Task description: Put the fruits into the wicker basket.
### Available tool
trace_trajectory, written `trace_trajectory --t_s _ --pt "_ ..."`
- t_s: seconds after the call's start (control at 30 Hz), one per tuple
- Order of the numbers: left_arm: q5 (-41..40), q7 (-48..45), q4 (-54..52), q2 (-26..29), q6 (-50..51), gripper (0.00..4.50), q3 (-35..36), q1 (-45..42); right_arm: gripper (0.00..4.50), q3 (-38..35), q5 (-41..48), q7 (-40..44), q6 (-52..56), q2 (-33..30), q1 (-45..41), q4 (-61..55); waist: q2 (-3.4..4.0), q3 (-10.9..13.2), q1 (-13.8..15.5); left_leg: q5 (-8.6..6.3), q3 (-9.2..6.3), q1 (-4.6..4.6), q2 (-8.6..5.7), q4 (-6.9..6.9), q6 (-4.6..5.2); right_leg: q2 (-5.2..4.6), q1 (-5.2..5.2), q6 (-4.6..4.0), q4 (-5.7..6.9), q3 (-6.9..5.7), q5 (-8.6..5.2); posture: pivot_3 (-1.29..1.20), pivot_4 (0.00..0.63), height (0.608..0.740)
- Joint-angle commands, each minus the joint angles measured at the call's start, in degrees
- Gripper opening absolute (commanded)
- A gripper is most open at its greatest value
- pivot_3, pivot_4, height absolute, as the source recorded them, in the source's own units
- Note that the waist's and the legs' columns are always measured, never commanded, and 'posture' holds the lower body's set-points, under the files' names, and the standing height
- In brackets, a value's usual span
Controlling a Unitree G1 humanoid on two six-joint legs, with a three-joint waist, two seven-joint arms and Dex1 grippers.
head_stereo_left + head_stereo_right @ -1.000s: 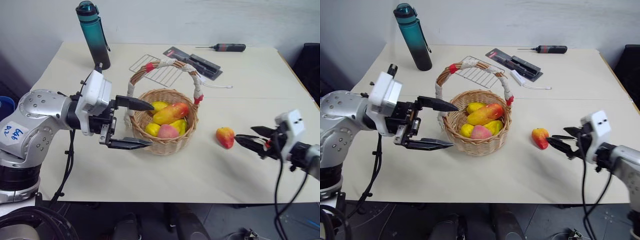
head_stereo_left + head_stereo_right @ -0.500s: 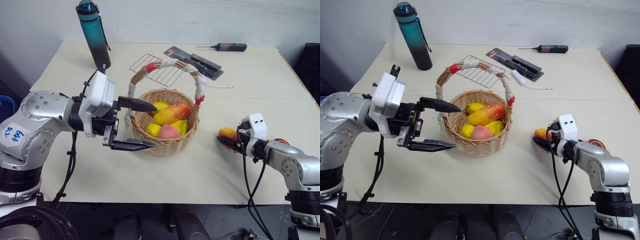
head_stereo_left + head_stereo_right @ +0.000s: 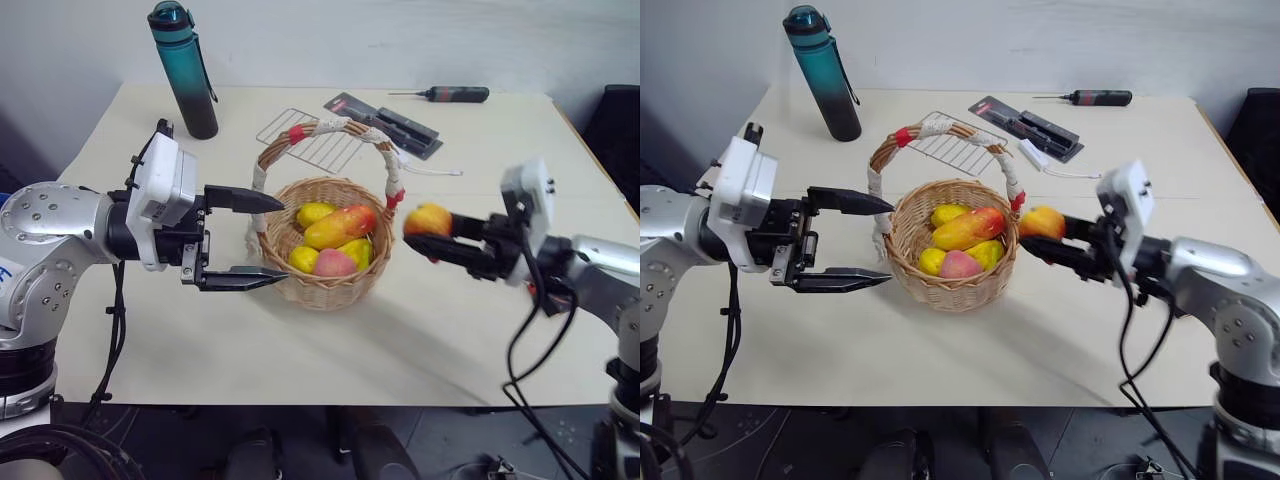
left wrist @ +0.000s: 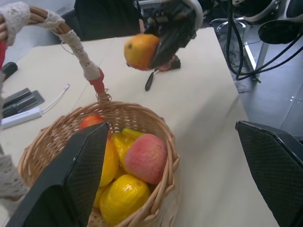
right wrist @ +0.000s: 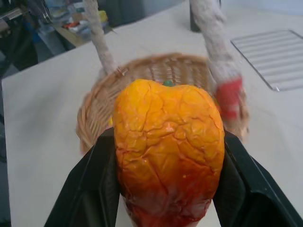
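Found the right gripper (image 3: 425, 230) clenched on the small orange-red fruit (image 3: 427, 217), lifted off the table (image 3: 300, 350) and held just beside the right side of the wicker basket (image 3: 330, 288), near the red band at the foot of its handle (image 3: 345, 127). Found the left gripper (image 3: 282, 239) spread wide and empty at the basket's left wall; could not tell if touching.

Judged the main risk as a knock of fruit or fingers against that handle foot on the way in, enough to push or tip the light basket, since not gripped from the left. Feared also a slip of the glossy fruit from the two fingers. Noted the mango (image 3: 340, 226) and peach (image 3: 335, 263) lying below the rim inside, but still expected a bounce and roll-out after a high release. Saw the grill rack (image 3: 320, 150) and bottle (image 3: 187, 70) behind, well apart, no danger.
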Motion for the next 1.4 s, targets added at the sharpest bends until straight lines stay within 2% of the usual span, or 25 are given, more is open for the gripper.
trace_trajectory --t_s 0.03,0.1,0.13,0.27,0.3,0.4,0.53,0.6,0.73,0.87,0.97,1.03,1.13,1.23,1.4 --pt "-0.1 -0.1 -0.3 0.5 -1.1 4.50 0.9 -0.9 2.03 5.8 -4.2 -6.0 0.2 2.7 -2.8 -0.2 0.00 0.0 0.1 0.00 0.00 -0.01 0.01 0.00 0.00 0.00 -0.01 -0.02 0.00 -0.01 -0.01 0.00 0.150 0.740" --pt "0.0 0.1 -0.6 0.3 -1.4 4.50 0.7 -1.0 2.75 9.8 -7.6 -7.0 0.4 1.7 -2.6 -0.7 0.00 0.0 0.3 0.02 0.00 -0.08 0.01 -0.01 -0.03 -0.02 -0.08 -0.02 0.00 -0.01 -0.02 0.00 0.150 0.740" --pt "0.0 0.2 -0.7 0.2 -1.5 4.50 0.7 -0.9 2.96 10.2 -7.8 -7.5 0.7 2.0 -2.4 -1.1 0.00 0.0 0.4 0.06 -0.02 -0.12 0.00 -0.01 -0.13 -0.05 -0.09 -0.02 0.00 -0.05 -0.02 0.00 0.150 0.740" --pt "-0.3 1.2 -1.3 -0.1 -1.4 4.50 1.1 -0.7 4.33 11.0 -6.7 -9.0 1.6 4.1 -2.6 -3.6 0.00 0.0 0.4 -0.05 0.03 -0.18 0.00 0.00 -0.12 -0.11 -0.10 0.07 -0.11 -0.05 -0.06 0.00 0.150 0.740" --pt "-0.5 1.4 -1.6 -0.1 -1.3 4.50 1.3 -0.3 4.46 11.4 -7.0 -8.4 1.1 3.7 -2.4 -4.3 0.00 0.0 0.4 -0.07 0.03 -0.19 0.00 0.00 -0.13 -0.11 -0.10 0.08 -0.12 -0.05 -0.07 0.00 0.150 0.740" --pt "-0.7 1.4 -1.8 0.1 -1.4 4.50 1.8 0.7 4.46 8.9 -5.8 -6.1 0.4 1.7 -1.3 -5.9 0.00 0.0 0.2 -0.11 0.04 -0.17 0.02 -0.02 -0.15 -0.10 -0.10 0.08 -0.12 -0.06 -0.09 0.00 0.150 0.740" --pt "-0.2 1.2 -0.8 0.5 -1.7 4.50 1.9 0.5 4.46 -2.9 2.8 0.4 2.0 -5.3 2.7 -6.6 -0.01 0.0 0.5 -0.11 0.03 -0.16 0.01 -0.01 -0.14 -0.09 -0.08 0.08 -0.11 -0.08 -0.09 0.00 0.150 0.740" --pt "-0.3 1.2 -0.4 0.7 -1.8 4.50 2.2 0.3 4.46 -7.3 5.4 0.4 2.2 -6.8 4.5 -5.6 -0.01 0.0 0.6 -0.24 0.02 -0.12 0.00 0.03 0.10 -0.10 -0.02 0.10 -0.12 -0.08 -0.10 0.00 0.150 0.740" --pt "0.4 1.3 -0.5 0.8 -2.1 4.50 1.9 0.5 4.46 -10.3 3.5 -5.7 0.4 -4.1 6.3 -1.1 -0.08 0.0 0.0 -0.28 0.03 -0.05 0.00 0.05 0.17 -0.10 0.06 0.11 -0.12 -0.04 -0.09 0.00 0.150 0.740" --pt "0.8 1.5 -0.1 -0.1 -2.3 4.50 0.4 -1.3 4.46 -1.7 -5.6 -15.9 -4.9 5.8 1.7 3.4 -0.07 0.0 -0.8 -0.17 0.13 0.01 0.03 0.04 0.08 -0.03 0.02 0.07 -0.07 0.07 -0.07 0.00 0.150 0.740" --pt "1.2 1.5 0.4 -0.4 -2.3 4.50 -0.5 -2.3 4.46 1.7 -9.5 -22.0 -5.7 12.6 -1.5 5.3 -0.04 0.0 -1.0 -0.04 0.11 -0.01 0.00 -0.01 -0.02 -0.02 -0.06 0.02 0.03 0.08 -0.04 0.00 0.150 0.740" --pt "1.3 1.1 0.7 -0.5 -2.2 4.50 -0.8 -2.5 4.46 2.5 -10.6 -23.5 -6.1 15.1 -2.4 5.5 -0.03 0.0 -1.0 0.15 0.07 -0.02 0.01 -0.06 -0.36 -0.01 -0.11 0.00 0.08 0.06 -0.04 0.00 0.150 0.740" --pt "2.3 0.0 1.2 -0.1 -3.2 4.50 -1.5 -2.7 4.46 3.2 -12.1 -25.7 -5.9 17.6 -2.7 5.7 -0.02 0.0 -0.9 0.14 0.00 -0.07 0.02 -0.09 -0.36 -0.02 -0.12 0.00 0.08 -0.02 -0.04 0.00 0.150 0.740" --pt "2.3 0.2 2.5 -0.4 -3.2 4.50 -1.1 -3.6 3.93 4.4 -14.3 -25.3 -7.8 17.2 -0.5 3.8 -0.03 0.0 -0.6 0.04 0.01 -0.15 0.02 -0.14 -0.27 -0.04 -0.15 0.02 -0.07 -0.02 -0.05 0.00 0.150 0.740" --pt "1.4 0.7 1.9 -1.2 -2.8 4.50 -1.0 -3.4 2.31 3.4 -14.0 -23.6 -9.3 17.1 1.7 0.9 -0.03 0.0 -0.2 -0.03 0.07 -0.14 0.02 -0.20 -0.23 -0.04 -0.15 0.06 -0.15 -0.01 -0.08 0.00 0.150 0.740"
